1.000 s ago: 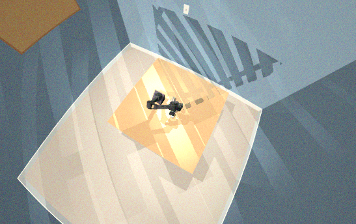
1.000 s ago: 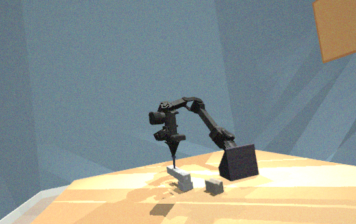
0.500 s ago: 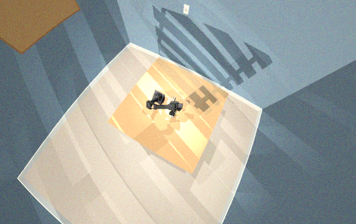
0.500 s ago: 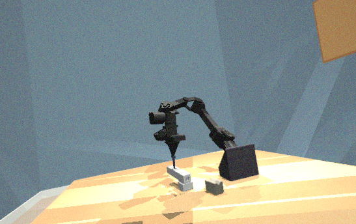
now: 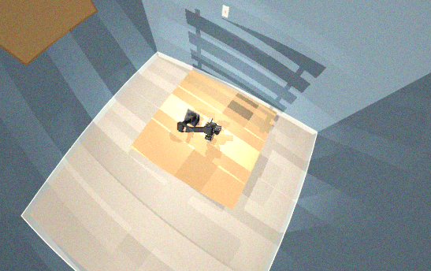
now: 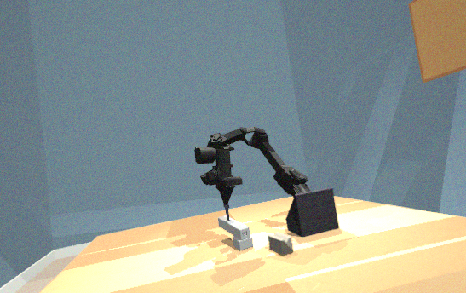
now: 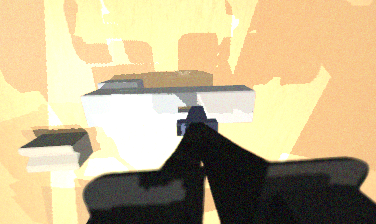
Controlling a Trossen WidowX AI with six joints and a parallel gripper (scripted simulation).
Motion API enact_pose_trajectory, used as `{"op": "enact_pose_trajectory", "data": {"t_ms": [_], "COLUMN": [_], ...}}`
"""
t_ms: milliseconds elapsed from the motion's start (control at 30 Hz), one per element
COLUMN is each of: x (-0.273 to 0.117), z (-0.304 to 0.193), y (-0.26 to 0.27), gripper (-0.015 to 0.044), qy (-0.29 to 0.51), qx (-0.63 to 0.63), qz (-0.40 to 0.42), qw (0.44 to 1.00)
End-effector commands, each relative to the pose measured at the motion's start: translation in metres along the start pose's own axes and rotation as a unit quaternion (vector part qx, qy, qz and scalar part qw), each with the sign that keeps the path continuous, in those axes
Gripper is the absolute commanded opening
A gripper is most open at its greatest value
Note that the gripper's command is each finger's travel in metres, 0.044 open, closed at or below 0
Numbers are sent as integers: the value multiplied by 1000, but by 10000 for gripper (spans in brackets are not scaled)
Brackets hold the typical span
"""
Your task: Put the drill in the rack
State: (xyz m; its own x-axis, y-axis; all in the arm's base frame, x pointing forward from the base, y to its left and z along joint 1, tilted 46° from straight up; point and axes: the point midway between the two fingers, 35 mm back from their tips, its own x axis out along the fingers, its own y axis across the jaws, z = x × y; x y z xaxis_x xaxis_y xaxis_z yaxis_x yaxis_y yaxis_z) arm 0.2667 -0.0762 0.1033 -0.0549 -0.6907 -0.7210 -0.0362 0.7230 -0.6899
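A long pale grey bar (image 6: pixel 238 228) (image 7: pixel 229 104) rests on a grey foot block (image 6: pixel 242 244) under one end; the other end overhangs. My gripper (image 6: pixel 227 218) (image 7: pixel 196 112) is shut and points straight down, its fingertips above the bar near the overhanging end. A thin dark shaft, possibly the drill, shows between the fingers and reaches down to the bar. A small tan patch (image 7: pixel 183 108) shows on the bar beside the fingertips; I cannot tell whether it is the key. A small grey stepped block (image 6: pixel 279 244) (image 7: pixel 54 161), possibly the rack, stands apart from the bar. I cannot make out the drill clearly.
The arm's dark wedge-shaped base (image 6: pixel 315 213) (image 5: pixel 191 117) stands on the wooden table (image 5: pixel 211 185) (image 6: pixel 122 260), beyond the small grey block from the bar. Striped shadows and bright patches cross the table. The arm hides much of the bar in the top view.
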Motion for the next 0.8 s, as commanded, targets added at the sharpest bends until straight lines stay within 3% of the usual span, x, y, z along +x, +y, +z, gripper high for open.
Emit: {"op": "enact_pose_trajectory", "data": {"t_ms": [0,400,533,767], "x": [21,27,11,-50], "z": [-14,-16,-10,2], "y": [-5,-6,-5,-1], "gripper": [0,0,105,289], "qy": [35,35,35,35], "qx": [-4,-4,-4,-4], "qz": [-10,-10,-8,-8], "qw": [999,999,999,999]}}
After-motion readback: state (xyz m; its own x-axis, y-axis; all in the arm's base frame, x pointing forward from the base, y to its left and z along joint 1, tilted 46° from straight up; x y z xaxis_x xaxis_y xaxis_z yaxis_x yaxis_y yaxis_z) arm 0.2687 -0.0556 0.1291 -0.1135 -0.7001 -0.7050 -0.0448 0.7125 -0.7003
